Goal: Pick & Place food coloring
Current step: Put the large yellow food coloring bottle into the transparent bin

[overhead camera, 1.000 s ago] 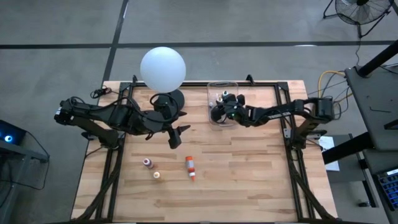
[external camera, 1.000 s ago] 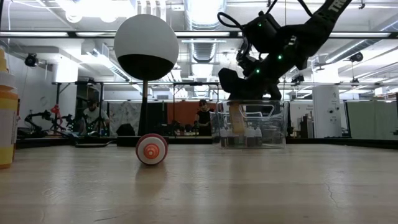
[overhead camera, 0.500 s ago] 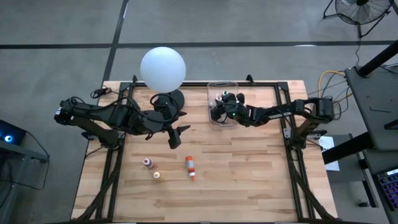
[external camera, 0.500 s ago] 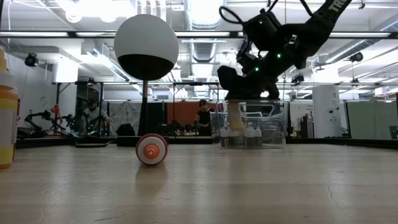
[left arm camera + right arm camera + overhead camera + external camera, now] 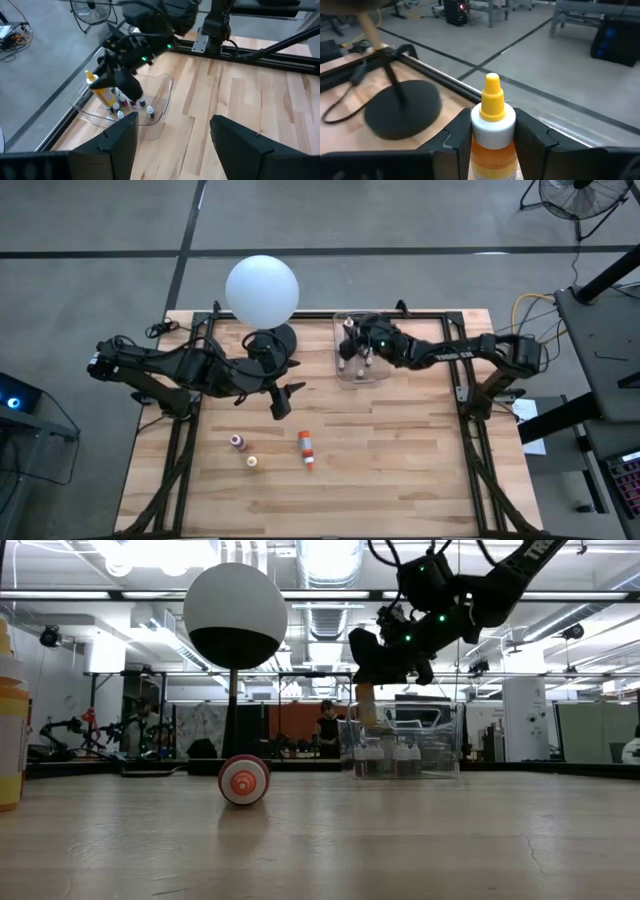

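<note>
My right gripper [image 5: 372, 670] is shut on an orange food coloring bottle [image 5: 492, 145] with a white collar and a yellow tip, over the far left part of the clear bin [image 5: 372, 317]. Several small bottles [image 5: 131, 102] stand on the bin's floor. On the table stand two small bottles [image 5: 238, 442] [image 5: 252, 461], and an orange-red one [image 5: 305, 448] lies on its side. My left gripper [image 5: 172, 145] is open above mid-table, near the lamp's base, with nothing between its fingers. My right gripper pinches the bottle's upper body just under the white collar [image 5: 492, 126] between its two fingers [image 5: 462, 135], one on each side. The fingers slant down from the table's right and lie across the bottle. The bottle [image 5: 367, 706] hangs nearly upright, tip up, clear of the bin's floor.
A white globe lamp [image 5: 262, 290] on a dark round base [image 5: 272, 340] stands at the far left of the table, beside the bin. A large orange bottle [image 5: 12, 730] shows at the low view's left edge. Bare wood lies at the near right.
My right gripper has risen and swung toward the table's far edge, turning as it went. The orange bottle has come up with it from low in the bin to about the rim's height. The grip stays shut.
</note>
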Robot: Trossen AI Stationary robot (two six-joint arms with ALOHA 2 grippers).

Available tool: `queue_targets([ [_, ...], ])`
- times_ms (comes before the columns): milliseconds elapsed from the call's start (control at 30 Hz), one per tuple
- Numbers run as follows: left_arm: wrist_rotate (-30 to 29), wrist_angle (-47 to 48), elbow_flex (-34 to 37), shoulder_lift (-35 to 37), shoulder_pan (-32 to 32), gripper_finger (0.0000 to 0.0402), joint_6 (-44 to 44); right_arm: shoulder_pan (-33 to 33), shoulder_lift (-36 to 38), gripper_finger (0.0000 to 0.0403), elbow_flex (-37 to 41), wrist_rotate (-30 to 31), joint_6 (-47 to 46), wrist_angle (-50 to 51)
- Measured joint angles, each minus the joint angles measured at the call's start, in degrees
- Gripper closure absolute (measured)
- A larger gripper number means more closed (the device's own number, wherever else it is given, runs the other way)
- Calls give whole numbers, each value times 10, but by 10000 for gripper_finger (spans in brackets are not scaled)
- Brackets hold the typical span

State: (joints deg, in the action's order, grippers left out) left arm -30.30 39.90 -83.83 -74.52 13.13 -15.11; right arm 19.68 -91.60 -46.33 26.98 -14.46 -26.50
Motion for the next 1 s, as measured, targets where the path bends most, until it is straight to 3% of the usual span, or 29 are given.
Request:
queue_targets([
  [267,1,0,6,0,0,184,-5,61,-6,296,-17,-65,16,-16],
  [600,1,0,6,0,0,184,-14,65,-76,296,-63,-104,28,-25],
  [1000,0,0,6,0,0,184,-16,65,-128,296,-74,-91,25,-42],
])
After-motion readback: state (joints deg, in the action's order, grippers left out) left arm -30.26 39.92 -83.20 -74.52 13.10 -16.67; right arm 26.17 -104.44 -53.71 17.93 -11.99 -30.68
